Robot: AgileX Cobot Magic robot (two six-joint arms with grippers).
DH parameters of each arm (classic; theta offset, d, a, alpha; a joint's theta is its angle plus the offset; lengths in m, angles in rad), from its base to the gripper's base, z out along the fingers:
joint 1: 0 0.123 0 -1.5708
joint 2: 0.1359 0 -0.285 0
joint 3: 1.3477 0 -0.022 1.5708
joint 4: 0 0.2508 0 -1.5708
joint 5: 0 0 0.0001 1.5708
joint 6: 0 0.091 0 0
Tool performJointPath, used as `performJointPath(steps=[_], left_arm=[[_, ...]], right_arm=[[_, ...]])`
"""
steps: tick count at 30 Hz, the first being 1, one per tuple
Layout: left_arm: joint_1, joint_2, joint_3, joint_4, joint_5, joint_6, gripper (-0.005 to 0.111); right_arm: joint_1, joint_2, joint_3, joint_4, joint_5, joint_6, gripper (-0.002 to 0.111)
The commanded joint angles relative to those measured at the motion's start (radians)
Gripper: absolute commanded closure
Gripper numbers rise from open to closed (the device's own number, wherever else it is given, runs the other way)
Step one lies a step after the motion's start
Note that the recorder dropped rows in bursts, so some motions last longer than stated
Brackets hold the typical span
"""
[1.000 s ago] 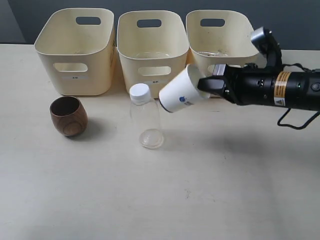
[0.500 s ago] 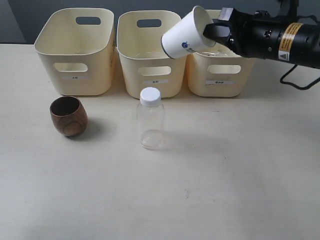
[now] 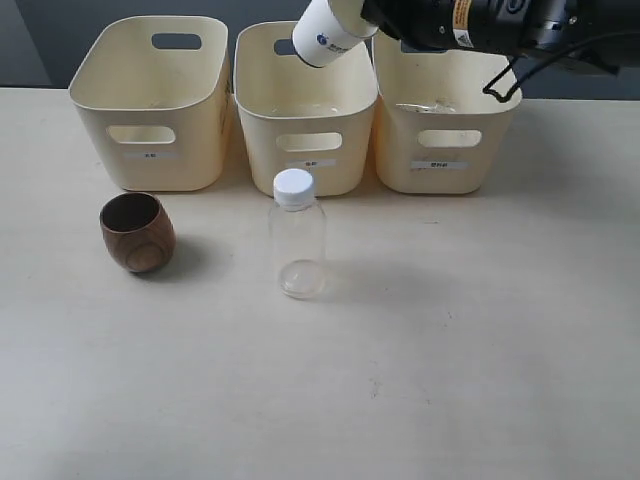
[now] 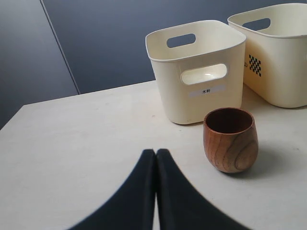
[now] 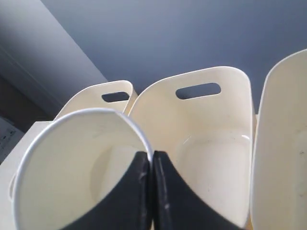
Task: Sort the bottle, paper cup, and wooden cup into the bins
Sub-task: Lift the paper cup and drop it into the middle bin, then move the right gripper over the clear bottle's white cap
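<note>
Right fingers (image 5: 152, 191) clamped on paper cup (image 3: 327, 34) rim; cup has risen and swung left, now tilted above middle bin (image 3: 306, 150), far side. Release looks next. Left fingers (image 4: 156, 191) together, idle near wooden cup (image 3: 137, 232). Bottle (image 3: 297, 236) upright on table (image 3: 450, 350), unsorted.
</note>
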Motion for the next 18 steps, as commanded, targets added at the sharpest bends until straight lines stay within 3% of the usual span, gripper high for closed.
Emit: performJointPath(steps=[1, 10, 12, 15, 16, 18], left_arm=[[-0.003, -0.005, 0.001, -0.003, -0.001, -0.002, 0.107], [-0.003, -0.005, 0.001, -0.003, -0.001, -0.002, 0.107], [-0.003, -0.005, 0.001, -0.003, -0.001, -0.002, 0.107], [-0.003, -0.005, 0.001, -0.003, -0.001, -0.002, 0.107], [-0.003, -0.005, 0.001, -0.003, -0.001, -0.002, 0.107], [-0.003, -0.005, 0.001, -0.003, -0.001, -0.002, 0.107]], right_arm=[[0.000, 0.088, -0.088, 0.002, 0.029, -0.008, 0.109], [0.000, 0.211, -0.201, 0.000, 0.016, -0.151, 0.108], [0.000, 0.214, -0.201, 0.000, 0.016, -0.151, 0.095], [0.000, 0.214, -0.201, 0.000, 0.016, -0.150, 0.060], [0.000, 0.214, -0.201, 0.000, 0.016, -0.150, 0.053], [0.000, 0.214, -0.201, 0.000, 0.016, -0.150, 0.054]])
